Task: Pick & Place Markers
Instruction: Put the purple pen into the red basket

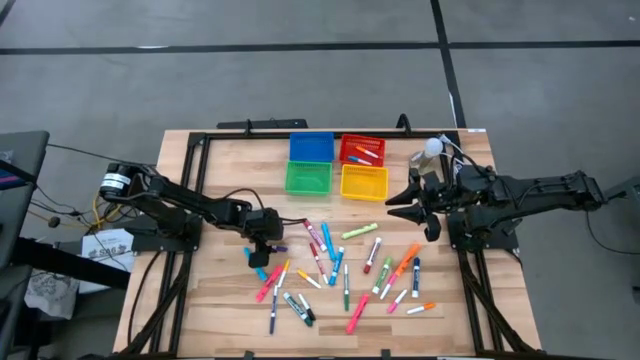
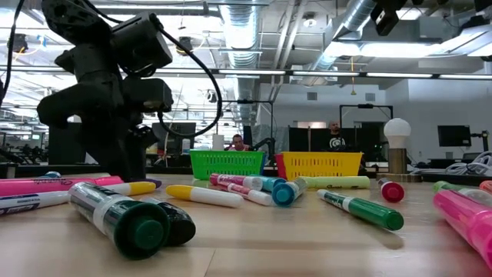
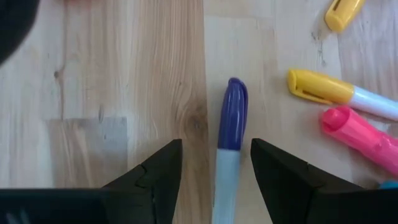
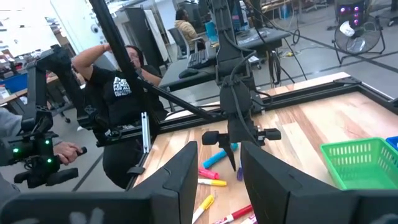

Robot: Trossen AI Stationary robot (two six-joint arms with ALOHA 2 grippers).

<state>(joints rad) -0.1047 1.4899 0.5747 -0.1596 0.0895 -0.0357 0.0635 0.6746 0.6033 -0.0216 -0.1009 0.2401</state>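
Markers (image 1: 340, 265) scattered on table (image 1: 220, 310), four bins (image 1: 337, 164) behind them

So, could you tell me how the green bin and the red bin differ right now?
The green bin sits in the row nearer the markers, beneath the blue bin; the red bin sits in the far row, above the yellow bin. The green bin looks empty, while the red bin holds a few markers. Both are small square baskets.
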